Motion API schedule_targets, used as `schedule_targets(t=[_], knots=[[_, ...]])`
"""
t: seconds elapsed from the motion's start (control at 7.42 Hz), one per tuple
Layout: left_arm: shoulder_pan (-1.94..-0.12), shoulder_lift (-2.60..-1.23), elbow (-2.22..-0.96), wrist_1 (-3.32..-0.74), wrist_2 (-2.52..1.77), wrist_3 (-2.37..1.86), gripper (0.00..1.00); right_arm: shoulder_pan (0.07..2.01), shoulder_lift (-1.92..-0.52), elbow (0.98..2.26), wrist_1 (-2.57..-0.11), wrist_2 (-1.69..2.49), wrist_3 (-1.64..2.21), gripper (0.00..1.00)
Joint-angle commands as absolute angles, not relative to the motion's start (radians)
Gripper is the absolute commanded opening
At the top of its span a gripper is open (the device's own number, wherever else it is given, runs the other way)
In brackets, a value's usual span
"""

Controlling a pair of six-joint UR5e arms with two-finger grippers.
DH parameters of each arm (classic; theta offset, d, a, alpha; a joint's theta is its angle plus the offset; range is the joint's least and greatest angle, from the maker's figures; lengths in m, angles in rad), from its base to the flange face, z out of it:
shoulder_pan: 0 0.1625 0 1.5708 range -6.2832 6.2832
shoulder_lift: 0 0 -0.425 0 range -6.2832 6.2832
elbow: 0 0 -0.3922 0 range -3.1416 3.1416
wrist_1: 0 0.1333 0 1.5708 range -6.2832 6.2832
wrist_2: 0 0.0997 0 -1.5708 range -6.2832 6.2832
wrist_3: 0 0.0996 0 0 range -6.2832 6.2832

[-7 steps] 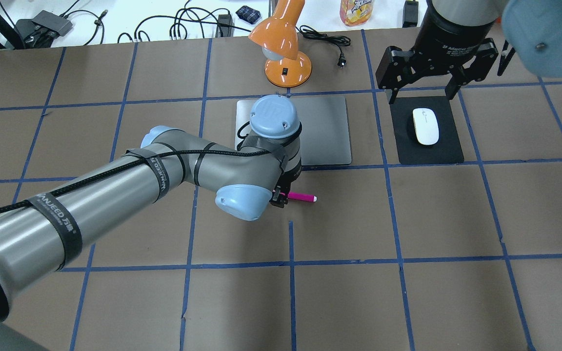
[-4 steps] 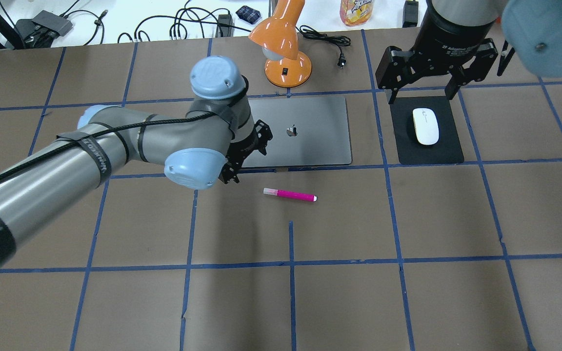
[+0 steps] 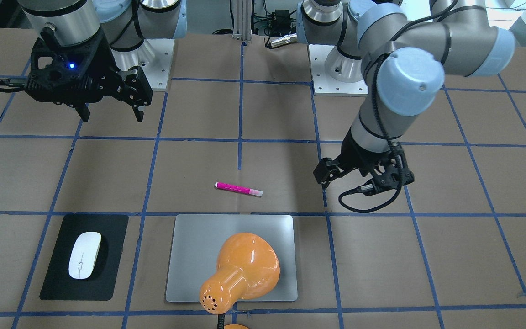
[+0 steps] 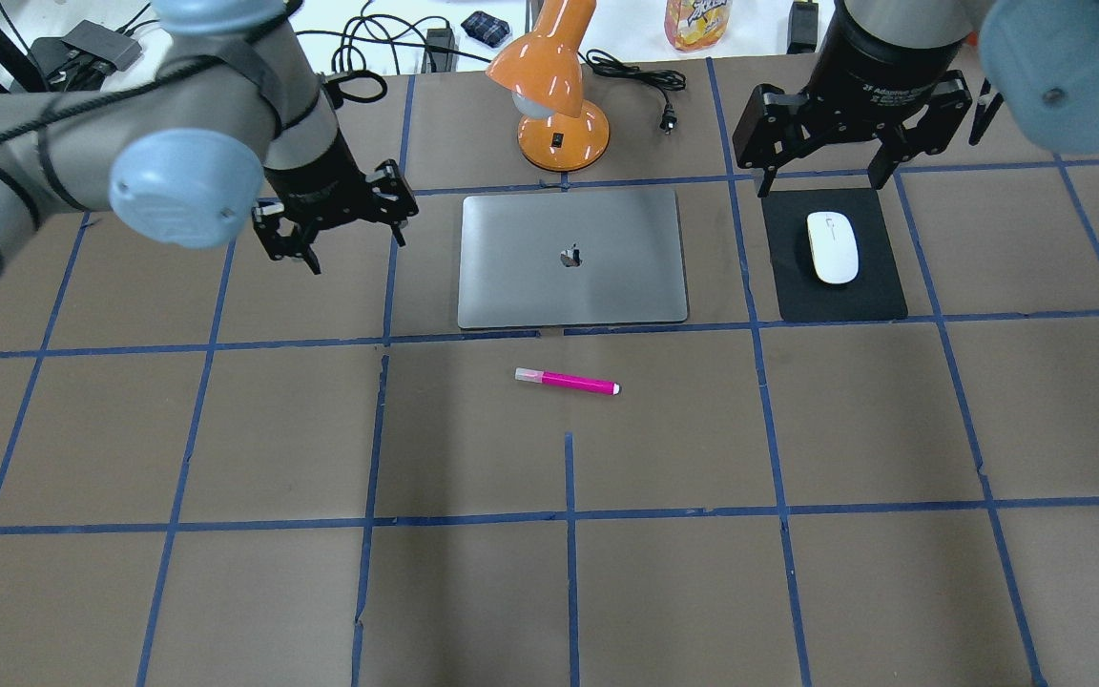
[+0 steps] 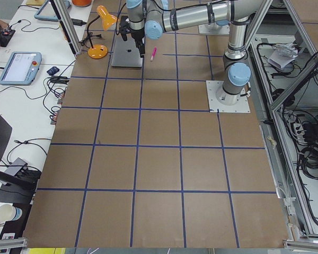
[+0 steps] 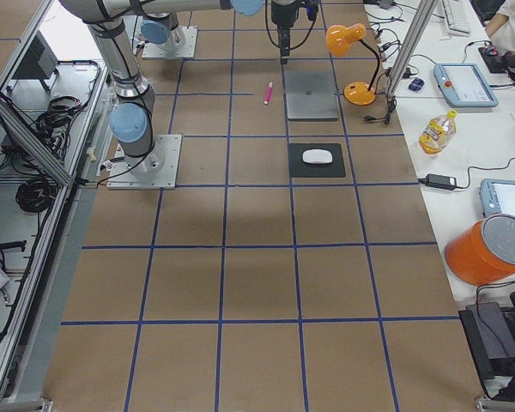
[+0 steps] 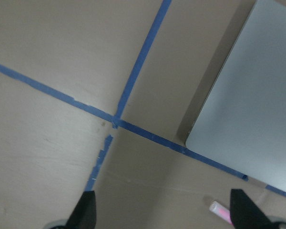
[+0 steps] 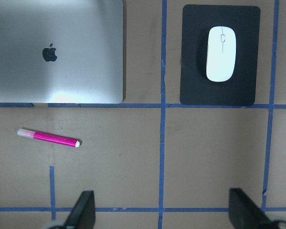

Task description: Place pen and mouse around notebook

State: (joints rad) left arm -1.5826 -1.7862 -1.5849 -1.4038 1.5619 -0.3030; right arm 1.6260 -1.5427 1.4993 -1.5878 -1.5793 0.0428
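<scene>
The magenta pen (image 4: 567, 382) lies flat on the table, just in front of the silver notebook (image 4: 607, 277), touching nothing. To the notebook's right, the white mouse (image 4: 833, 248) rests on a black mat (image 4: 855, 301). My left gripper (image 4: 356, 250) hangs open and empty over the table, left of the notebook. The left wrist view shows the notebook's corner (image 7: 257, 105) and the pen's cap (image 7: 218, 208). My right gripper (image 4: 824, 186) is open and empty above the table just in front of the mat's near edge. Its wrist view takes in the mouse (image 8: 221, 53), the pen (image 8: 48, 137) and the notebook (image 8: 76, 71).
An orange desk lamp (image 4: 559, 105) stands just behind the notebook, with its shade leaning over the notebook's far edge. Cables, a bottle and devices lie on the white bench beyond the table. Blue tape lines grid the brown tabletop.
My left gripper has left the pen's cap end and swung left and away, ending beside the notebook's left edge. The pen stays where it lay. The right arm has barely moved.
</scene>
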Motion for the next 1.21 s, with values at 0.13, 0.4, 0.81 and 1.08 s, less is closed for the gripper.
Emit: schedule_targets(t=[0.13, 0.4, 0.81, 1.08], knots=[[-1.473, -1.705, -1.486, -1.689, 1.572, -0.046, 1.0, 1.626, -1.543, 1.502, -1.591, -1.575, 0.104, 1.0], [-1.463, -1.655, -1.519, -1.683, 1.559, -0.043, 1.0, 1.626, -1.543, 1.503, -1.589, -1.575, 0.104, 1.0], [-1.476, -1.605, -1.548, -1.681, 1.56, -0.011, 1.0, 1.626, -1.543, 1.505, -1.589, -1.58, 0.103, 1.0], [-1.477, -1.54, -1.658, -1.604, 1.563, 0.004, 1.0, 1.626, -1.543, 1.505, -1.588, -1.582, 0.103, 1.0]])
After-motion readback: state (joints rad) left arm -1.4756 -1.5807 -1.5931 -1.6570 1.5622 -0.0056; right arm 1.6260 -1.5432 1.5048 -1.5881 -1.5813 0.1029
